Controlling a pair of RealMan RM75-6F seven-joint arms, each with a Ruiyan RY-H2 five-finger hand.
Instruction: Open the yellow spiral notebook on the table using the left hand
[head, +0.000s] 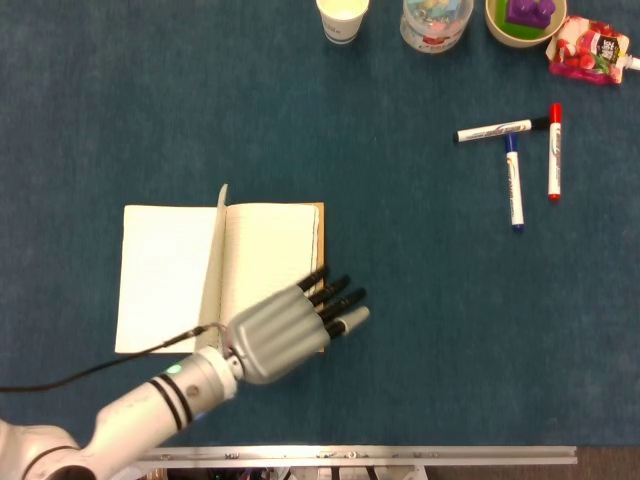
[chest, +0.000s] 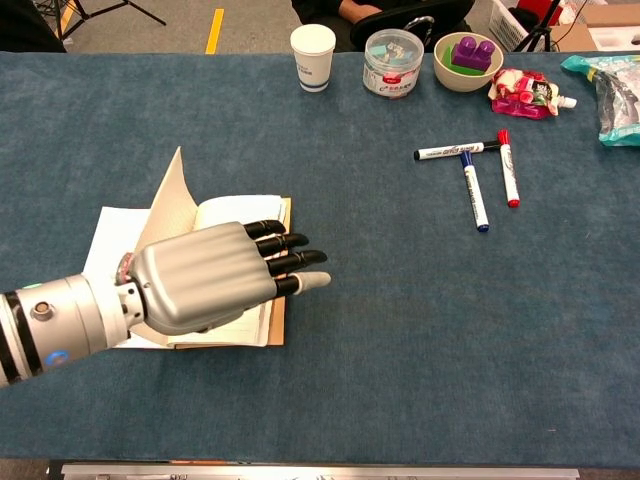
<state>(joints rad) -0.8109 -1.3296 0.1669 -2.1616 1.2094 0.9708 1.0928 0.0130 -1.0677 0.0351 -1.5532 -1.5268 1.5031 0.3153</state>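
Our left hand (head: 285, 328) lies flat with fingers extended, grasping nothing, over the lower right corner of the open notebook (head: 170, 275); one page (chest: 170, 195) stands upright beside it. To its right we see bare cloth. Beyond lie three markers (head: 515, 155), then a paper cup (chest: 312, 55), a plastic tub (chest: 391, 62) and a bowl (chest: 455, 75) holding purple blocks (chest: 467, 52).

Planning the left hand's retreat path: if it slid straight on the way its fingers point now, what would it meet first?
Probably nothing: the left hand points right and slightly away over bare table. The markers lie well off that line, though depth is uncertain.
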